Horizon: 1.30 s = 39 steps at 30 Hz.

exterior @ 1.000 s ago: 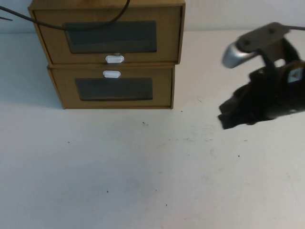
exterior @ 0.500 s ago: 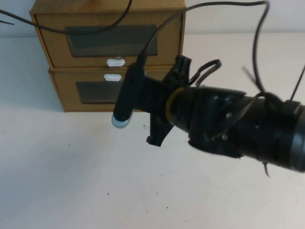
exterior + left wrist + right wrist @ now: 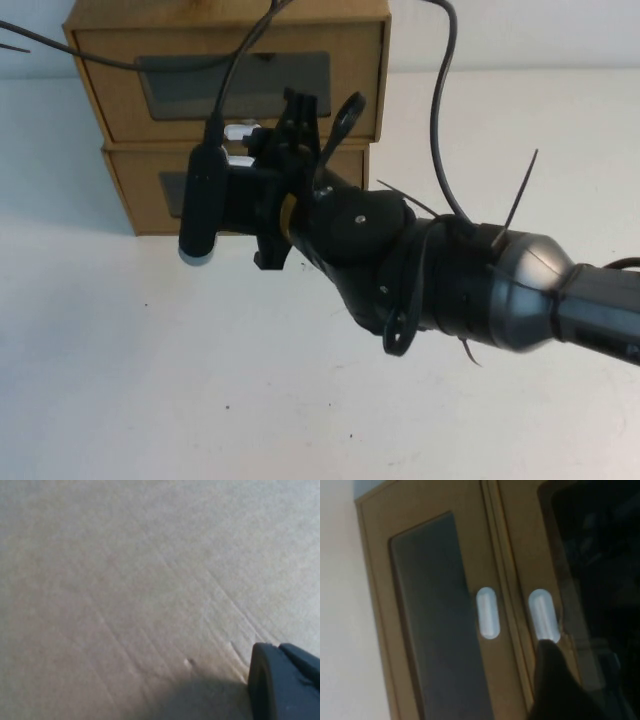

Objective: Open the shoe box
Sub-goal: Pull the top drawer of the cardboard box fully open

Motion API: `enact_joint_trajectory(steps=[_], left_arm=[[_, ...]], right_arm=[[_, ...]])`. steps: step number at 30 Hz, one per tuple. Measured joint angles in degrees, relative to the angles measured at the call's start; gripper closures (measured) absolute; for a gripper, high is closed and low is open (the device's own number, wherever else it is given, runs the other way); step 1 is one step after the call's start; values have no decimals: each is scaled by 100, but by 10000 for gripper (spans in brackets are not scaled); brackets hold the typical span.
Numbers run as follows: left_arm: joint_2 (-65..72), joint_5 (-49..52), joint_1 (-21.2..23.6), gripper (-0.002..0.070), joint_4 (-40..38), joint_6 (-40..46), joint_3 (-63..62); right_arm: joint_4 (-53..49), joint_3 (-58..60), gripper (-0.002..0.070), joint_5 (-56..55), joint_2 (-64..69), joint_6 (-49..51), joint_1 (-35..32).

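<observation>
Shoe box fronts are both shut: the upper box [image 3: 100, 90] sits on the lower box [image 3: 135, 205] at the far left of the white tabletop [image 3: 150, 380], its right edge overhanging slightly, with bare room in front and to the right. Both are matte brown cardboard with dark rectangular windows and white oval handles [image 3: 488, 612]. The right gripper [image 3: 268, 160] hangs just before those handles (a dark tip overlaps one in the right wrist view); whether its jaws are parted I cannot tell. A second ago it was at the right edge; it has since swung across. The left gripper [image 3: 282, 685] sits close against plain cardboard, and I cannot tell how its jaws stand.
</observation>
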Motion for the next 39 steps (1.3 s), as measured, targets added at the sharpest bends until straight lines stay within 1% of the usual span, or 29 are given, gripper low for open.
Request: enact_joint_trajectory(steps=[1, 3, 6, 11, 18, 29, 32, 39], left_arm=[[0, 0, 0, 680, 0, 0, 0], [0, 0, 0, 680, 0, -34, 0], [0, 0, 0, 680, 0, -137, 0], [0, 0, 0, 680, 0, -359, 0], [0, 0, 0, 680, -10, -693, 0], [0, 0, 0, 680, -10, -823, 0], [5, 0, 0, 680, -10, -882, 0], [5, 0, 0, 680, -10, -906, 0]], right_arm=[[-8, -128, 395, 82, 81, 0, 0], [-22, -370, 353, 232, 225, 11, 0], [-22, -646, 337, 345, 444, 12, 0], [-22, -1002, 341, 312, 675, 23, 0], [-35, -1113, 373, 128, 908, 23, -21], [-2, -1113, 385, 270, 998, 23, -245], [-2, -1113, 386, 128, 998, 23, -294], [-36, -1169, 428, -78, 1126, -31, -338]])
